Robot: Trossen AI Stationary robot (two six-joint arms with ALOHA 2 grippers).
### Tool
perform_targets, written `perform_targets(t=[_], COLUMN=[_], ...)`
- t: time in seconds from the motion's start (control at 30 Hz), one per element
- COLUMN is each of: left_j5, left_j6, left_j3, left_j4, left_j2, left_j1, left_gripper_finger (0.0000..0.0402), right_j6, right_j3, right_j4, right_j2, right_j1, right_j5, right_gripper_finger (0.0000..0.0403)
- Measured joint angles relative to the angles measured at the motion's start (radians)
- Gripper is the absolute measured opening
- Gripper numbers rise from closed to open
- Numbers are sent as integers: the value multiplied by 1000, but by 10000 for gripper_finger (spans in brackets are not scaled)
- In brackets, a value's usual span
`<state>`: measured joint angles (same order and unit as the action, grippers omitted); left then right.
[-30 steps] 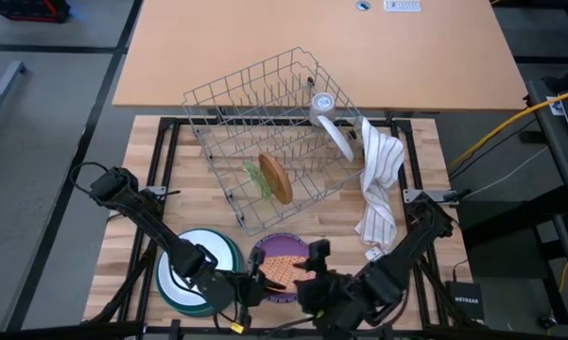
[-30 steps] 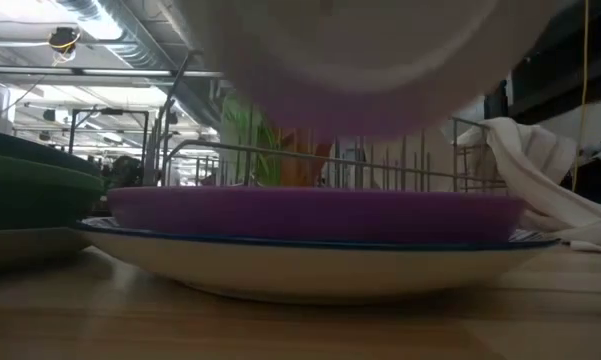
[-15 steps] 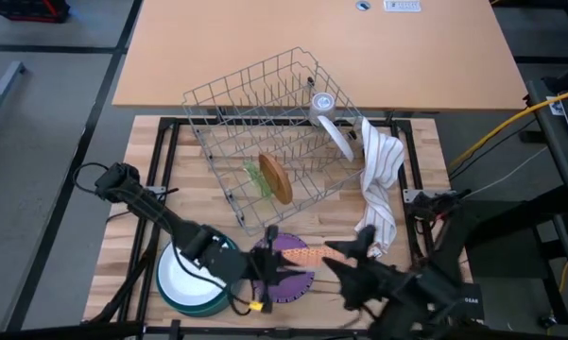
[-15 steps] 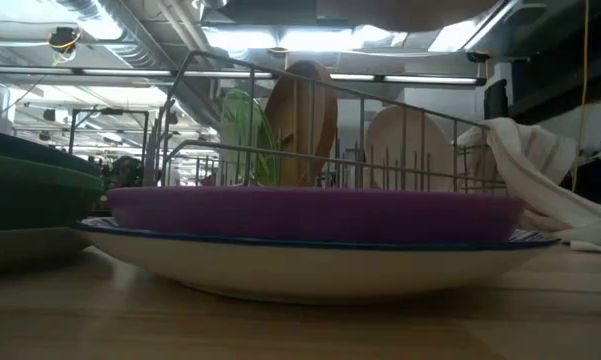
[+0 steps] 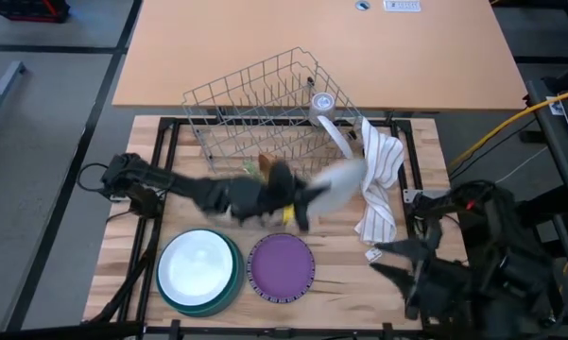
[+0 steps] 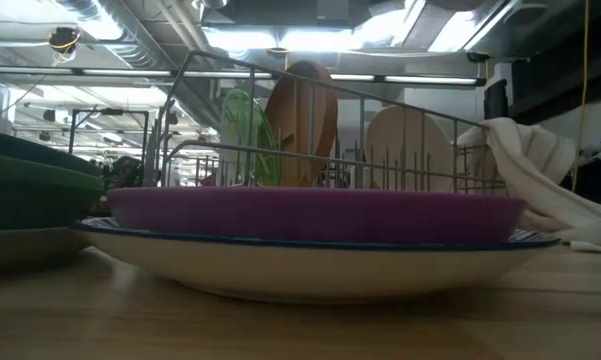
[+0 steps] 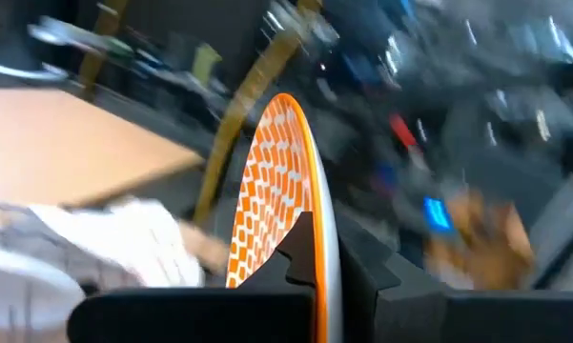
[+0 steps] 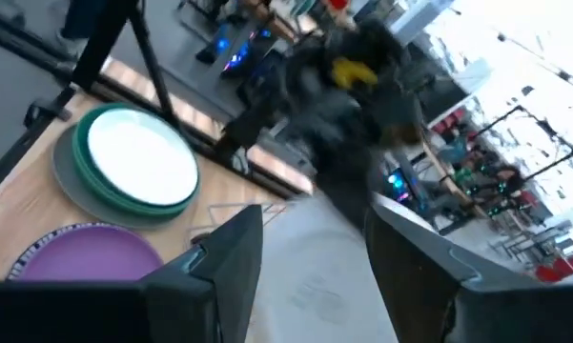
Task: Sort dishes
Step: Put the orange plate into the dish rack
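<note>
Lifted off purple plate: orange-patterned plate, pinched by left gripper beside wire rack holding dishes; right gripper spread.

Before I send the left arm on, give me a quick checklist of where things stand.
1. Left gripper grip on orange plate: ok, fingers shut on its rim, plate edge-on.
2. Left arm position: ok, over the rack's front edge in the high view, blurred.
3. Right gripper: ok, open, empty, back at the table's right front corner.
4. Purple plate stack: ok, flat on a larger white plate.
5. White plate stack: ok, beside the purple one.
6. Free slot for the orange plate: cannot tell.
</note>
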<state>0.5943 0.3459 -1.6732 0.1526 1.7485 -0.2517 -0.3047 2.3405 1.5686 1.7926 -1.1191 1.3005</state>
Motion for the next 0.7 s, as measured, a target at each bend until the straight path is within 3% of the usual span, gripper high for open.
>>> perform_targets(t=[0.13,0.33,0.57,0.7], left_j5=[25,31,269,332], left_j6=[106,345,523,635], left_j3=[0,1,3,3], left_j4=[50,23,-130,-200], left_j2=[-1,-1,0,0], left_j1=[77,146,169,172], left_gripper_finger=[2,2,2,2], right_j6=[15,37,132,133], right_j3=[2,1,1,1], right_j4=[2,2,3,3], right_j2=[-35,-59,-74,-115], right_j1=[-29,-27,-12,-7], right_j5=[54,54,140,166], right_gripper_finger=[191,191,191,191])
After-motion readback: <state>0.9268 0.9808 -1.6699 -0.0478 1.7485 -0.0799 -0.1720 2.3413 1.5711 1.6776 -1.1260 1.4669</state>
